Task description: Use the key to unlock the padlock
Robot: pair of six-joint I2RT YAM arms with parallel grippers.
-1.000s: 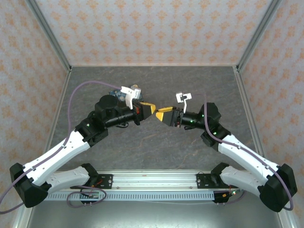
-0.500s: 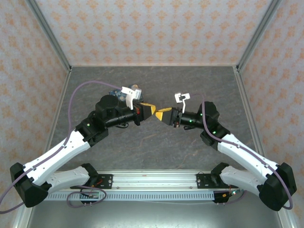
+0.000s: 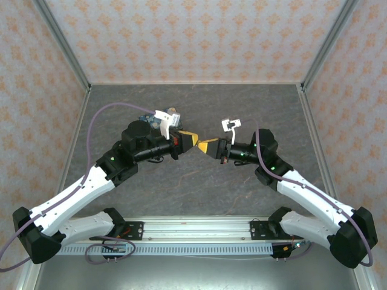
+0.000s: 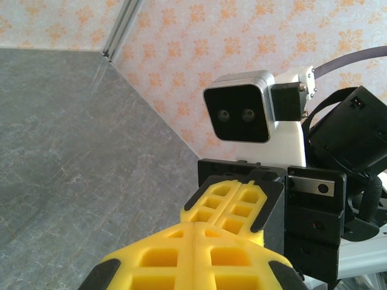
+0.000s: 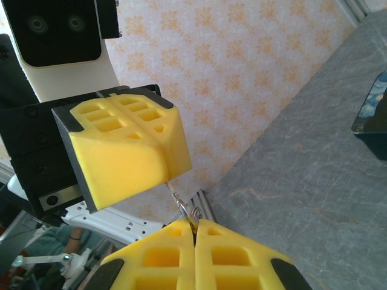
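Our left gripper (image 4: 193, 241) and right gripper (image 5: 195, 238) meet tip to tip above the table (image 3: 199, 193). Both are pressed shut, seemingly pinching the two ends of a thin wire (image 5: 175, 194) and ring (image 5: 195, 214) strung between them. The padlock and key are too hidden in the pads to tell apart, so we judge the unlocking not yet done.

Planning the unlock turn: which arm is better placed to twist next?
Probably right. The right gripper is shut on the end of a thin metal piece that runs into the shut left gripper, which can hold steady. Whether that piece is the key, I cannot tell.
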